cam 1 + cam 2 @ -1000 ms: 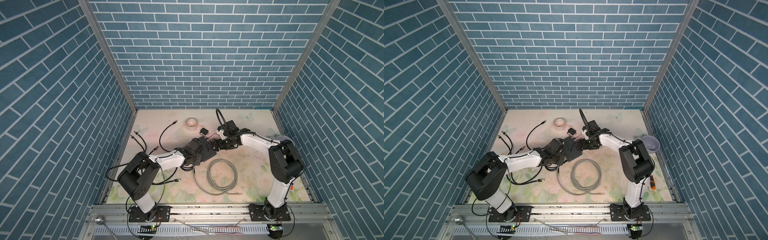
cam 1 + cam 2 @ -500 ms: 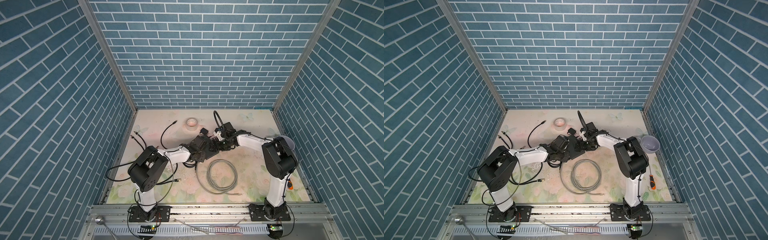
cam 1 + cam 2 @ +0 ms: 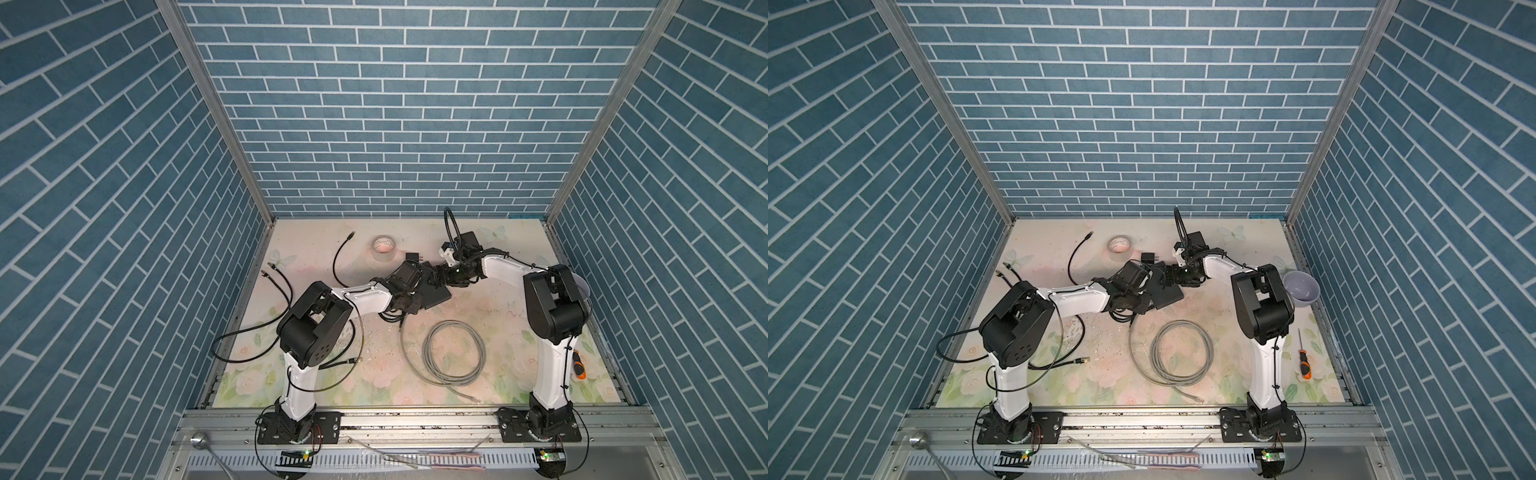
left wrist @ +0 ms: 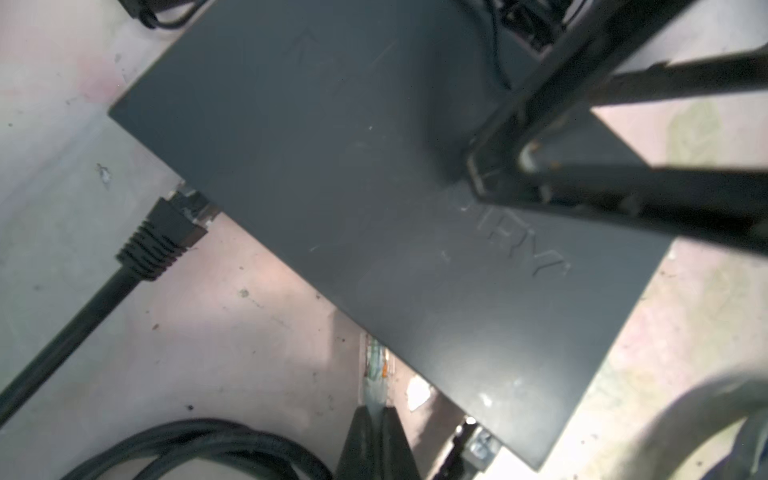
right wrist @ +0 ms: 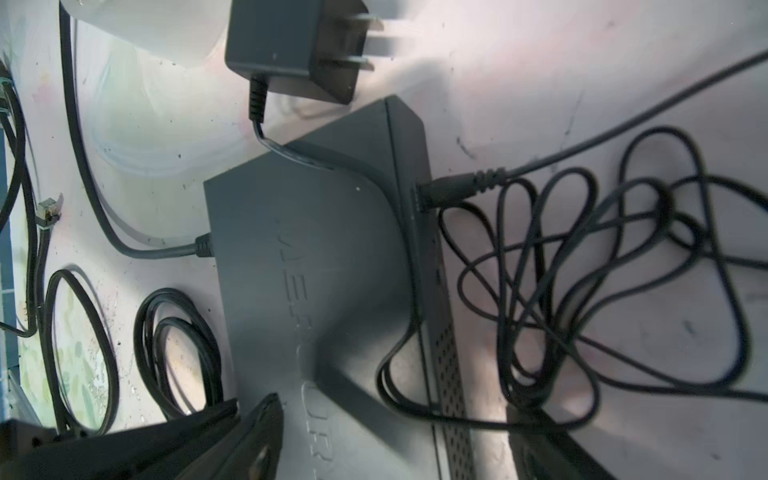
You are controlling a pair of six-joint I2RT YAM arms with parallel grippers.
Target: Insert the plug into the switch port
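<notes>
In both top views the switch (image 3: 438,296) lay flat at the centre of the table (image 3: 478,320). The left tool (image 3: 409,306) was at its near-left edge and the right tool (image 3: 437,277) over its far-right part, so the left arm was nearer the port edge. In the left wrist view the left tool was clamped on the grey cable (image 4: 375,399) just behind the clear plug (image 4: 375,361). The plug's tip met the port edge, but seating could not be confirmed. Its long axis appeared skewed against that of the seated black plug (image 4: 166,232). In the right wrist view the right tool's jaws stood wide apart above the switch, gripping nothing.
</notes>
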